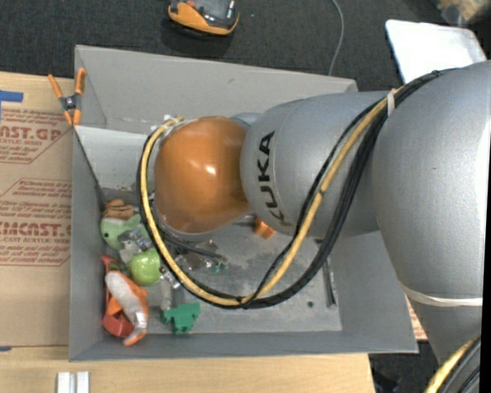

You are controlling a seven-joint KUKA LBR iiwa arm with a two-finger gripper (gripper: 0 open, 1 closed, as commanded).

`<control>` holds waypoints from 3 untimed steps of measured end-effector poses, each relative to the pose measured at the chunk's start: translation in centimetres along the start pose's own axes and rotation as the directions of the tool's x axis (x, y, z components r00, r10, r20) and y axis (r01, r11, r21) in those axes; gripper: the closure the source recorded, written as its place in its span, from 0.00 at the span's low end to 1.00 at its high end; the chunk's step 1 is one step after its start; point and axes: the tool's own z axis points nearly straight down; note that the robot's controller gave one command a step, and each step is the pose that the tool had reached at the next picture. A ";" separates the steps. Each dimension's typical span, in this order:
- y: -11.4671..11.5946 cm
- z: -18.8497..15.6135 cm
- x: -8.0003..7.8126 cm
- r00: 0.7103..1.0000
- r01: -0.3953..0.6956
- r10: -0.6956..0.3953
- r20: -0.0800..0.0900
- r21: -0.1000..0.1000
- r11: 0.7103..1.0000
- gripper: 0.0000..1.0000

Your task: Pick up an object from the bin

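Observation:
My gripper [190,254] is low in the left half of the bin, mostly hidden under the arm's orange dome, with only grey metal parts showing below it. Just left of it lies a round light-green ball [146,268]. A dark-green toy piece [180,315] lies on the bin floor below it, close to the front wall. A white and orange toy [126,295] lies left of that, against the left wall. Nothing can be seen held in the gripper.
More small things are heaped along the left wall: a green and brown figure [118,223] and a red piece [116,324]. A small orange bit [263,229] peeks out under the arm. The arm covers the bin's middle and right.

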 end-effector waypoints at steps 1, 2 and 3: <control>0.1 2.1 0.9 0.974 0.225 -0.225 -0.003 -0.002 0.974 0.00; 0.6 -5.7 0.2 0.986 0.169 -0.169 -0.002 -0.002 0.986 0.00; 0.9 -4.6 1.6 0.925 0.379 -0.379 0.001 -0.001 0.925 0.00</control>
